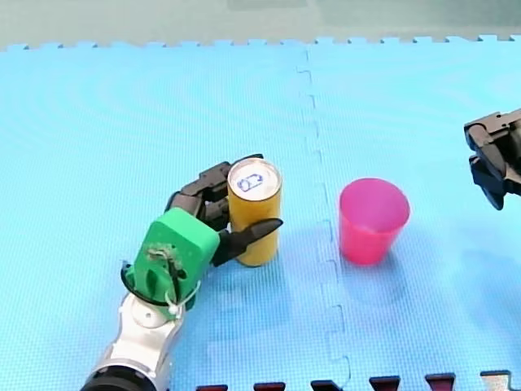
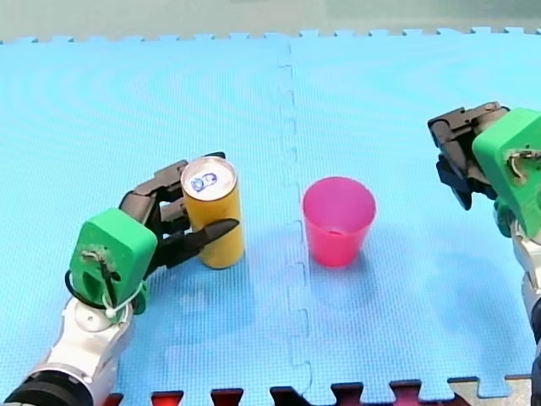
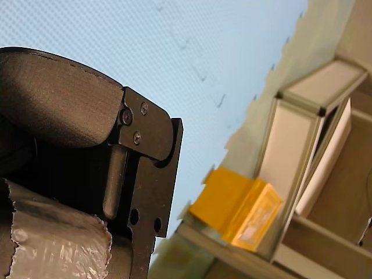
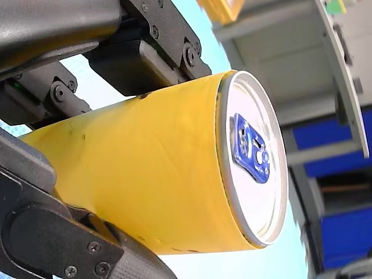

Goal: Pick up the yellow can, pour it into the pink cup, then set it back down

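Left robot hand (image 2: 165, 228) grips yellow can (image 2: 216, 227); right robot hand (image 2: 473, 161) beyond pink cup (image 2: 338, 224), unclear.

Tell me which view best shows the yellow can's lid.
Second wrist view: the yellow can is close up, blue tab plain, fingers of the left hand clamping it. Head views show it upright on the mat, left of the pink cup; right hand empty at far right.
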Controlling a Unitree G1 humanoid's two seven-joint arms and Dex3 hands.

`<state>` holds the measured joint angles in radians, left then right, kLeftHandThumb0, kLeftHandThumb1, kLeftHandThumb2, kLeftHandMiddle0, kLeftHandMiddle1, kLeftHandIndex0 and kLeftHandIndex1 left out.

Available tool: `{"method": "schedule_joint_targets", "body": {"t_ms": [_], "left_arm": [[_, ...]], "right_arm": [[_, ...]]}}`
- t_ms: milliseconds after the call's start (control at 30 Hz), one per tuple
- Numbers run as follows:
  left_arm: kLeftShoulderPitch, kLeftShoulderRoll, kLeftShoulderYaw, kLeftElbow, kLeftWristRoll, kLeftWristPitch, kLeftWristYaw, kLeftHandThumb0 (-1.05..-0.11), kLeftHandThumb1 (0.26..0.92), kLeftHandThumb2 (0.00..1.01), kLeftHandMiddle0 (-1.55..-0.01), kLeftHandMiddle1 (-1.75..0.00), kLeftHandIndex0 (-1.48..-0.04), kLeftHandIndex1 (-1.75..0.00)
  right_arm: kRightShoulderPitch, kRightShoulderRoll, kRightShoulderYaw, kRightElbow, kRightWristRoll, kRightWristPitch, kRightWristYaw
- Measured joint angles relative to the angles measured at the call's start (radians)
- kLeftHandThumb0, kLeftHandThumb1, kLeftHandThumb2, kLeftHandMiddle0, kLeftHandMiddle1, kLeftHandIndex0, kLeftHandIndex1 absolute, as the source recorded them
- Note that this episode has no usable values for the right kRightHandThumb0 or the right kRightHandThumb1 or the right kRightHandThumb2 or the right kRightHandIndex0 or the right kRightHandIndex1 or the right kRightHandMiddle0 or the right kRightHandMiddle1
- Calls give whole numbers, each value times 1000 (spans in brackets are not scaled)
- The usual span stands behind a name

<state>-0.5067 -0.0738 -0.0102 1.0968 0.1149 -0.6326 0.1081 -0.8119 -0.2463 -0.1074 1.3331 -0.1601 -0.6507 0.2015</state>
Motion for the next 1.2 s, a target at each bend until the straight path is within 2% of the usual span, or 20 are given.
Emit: {"method": "schedule_joint_targets", "body": {"t_ms": [333,733,933,1067,1200], "left_arm": [[15,-5,-16,-33,35,16,81,-407,801,3,-1241,-104,-1162,-32],[20,-4,14,-34,-17,31,51,-399,798,0,-1284,-70,-1168,-11],[19,-3,40,-28,-53,34,18,-394,794,0,-1293,-55,-1167,-6],[-9,2,69,-42,-91,72,-3,-390,791,0,-1297,-45,-1164,-5],[-48,4,77,-115,-95,121,16,-389,789,0,-1303,-40,-1191,-15]], "right_arm": [[3,-3,-1,0,3,0,6],[2,3,2,0,2,3,-3],[0,6,8,-1,-2,3,-10],[-1,8,12,-1,-3,2,-12],[-3,11,15,-1,-5,2,-15]]}}
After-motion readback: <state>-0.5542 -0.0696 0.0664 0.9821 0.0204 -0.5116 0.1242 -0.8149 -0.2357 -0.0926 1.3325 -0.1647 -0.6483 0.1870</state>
